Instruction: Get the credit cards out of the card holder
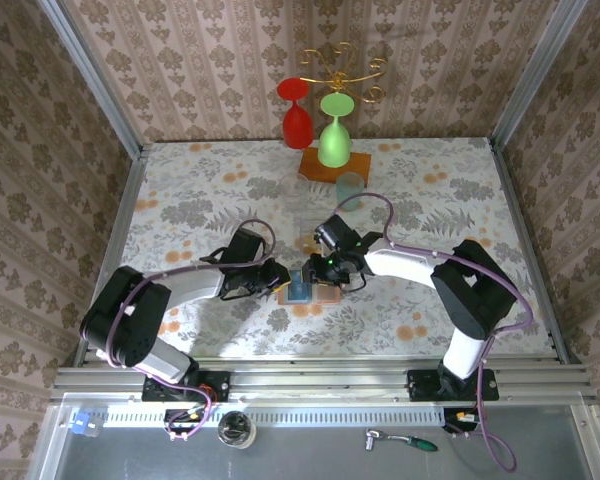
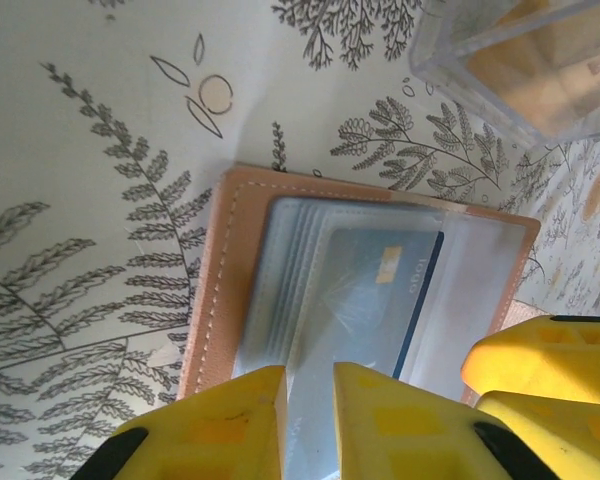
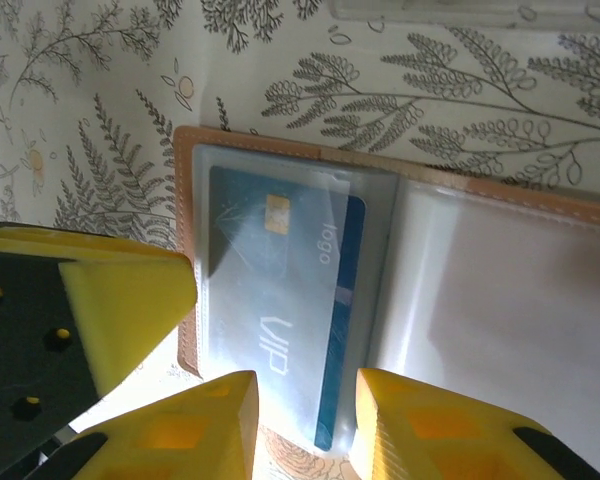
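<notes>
1. The card holder [image 2: 212,300] lies open and flat on the table [image 2: 80,150], right under both sets of jaws.
2. A blue card [image 2: 375,300] sits inside its clear pocket [image 2: 280,260]. The near end of the card reaches toward the jaws.
3. The left gripper [image 2: 308,385] has its jaws almost together, with just a thin gap. The near end of the card shows in that gap. I cannot tell if they pinch it.
4. The right gripper [image 3: 305,385] is just beside it, on the right. Its jaws stand partway open, and a corner of the card shows between them. They do not look like they hold anything.
5. I think the job is only starting. The blue card is still in the pocket and has to slide out toward the jaws.
6. More cards may hide under it. I cannot tell.
</notes>
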Available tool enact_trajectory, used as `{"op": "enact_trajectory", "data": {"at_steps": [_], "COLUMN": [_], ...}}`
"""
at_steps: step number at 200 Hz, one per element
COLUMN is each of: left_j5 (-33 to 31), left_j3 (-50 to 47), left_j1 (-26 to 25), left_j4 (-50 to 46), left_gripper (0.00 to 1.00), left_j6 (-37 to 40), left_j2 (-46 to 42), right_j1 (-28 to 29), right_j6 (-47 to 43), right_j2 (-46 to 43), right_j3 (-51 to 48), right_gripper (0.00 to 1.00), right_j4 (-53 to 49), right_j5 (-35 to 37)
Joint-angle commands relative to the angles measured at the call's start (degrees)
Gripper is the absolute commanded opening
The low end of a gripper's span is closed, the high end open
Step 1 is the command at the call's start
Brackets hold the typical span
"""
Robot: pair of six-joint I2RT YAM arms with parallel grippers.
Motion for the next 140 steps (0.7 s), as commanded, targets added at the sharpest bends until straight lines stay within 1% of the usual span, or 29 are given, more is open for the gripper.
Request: {"op": "enact_trajectory", "data": {"at_steps": [1, 26, 140], "left_j5": [0.83, 1.17, 1.27], "left_j3": [-0.52, -0.80, -2.98], "left_j1": [0.91, 1.22, 1.83], "left_j4": [0.63, 0.89, 2.18], "left_gripper": [0.19, 0.14, 0.12], "left_j6": [1.88, 2.23, 2.04], "left_j2": [1.12, 1.89, 2.23], "right_j1": [0.33, 0.30, 0.32], "right_j6": [1.08, 1.29, 1.94], "right_j2": [1.75, 2.82, 5.22], "right_j3": [1.97, 2.66, 2.90], "right_gripper": [0.33, 0.33, 0.32], "right_j4": [0.70, 0.97, 2.20], "right_j5": [-1.31, -1.78, -2.66]}}
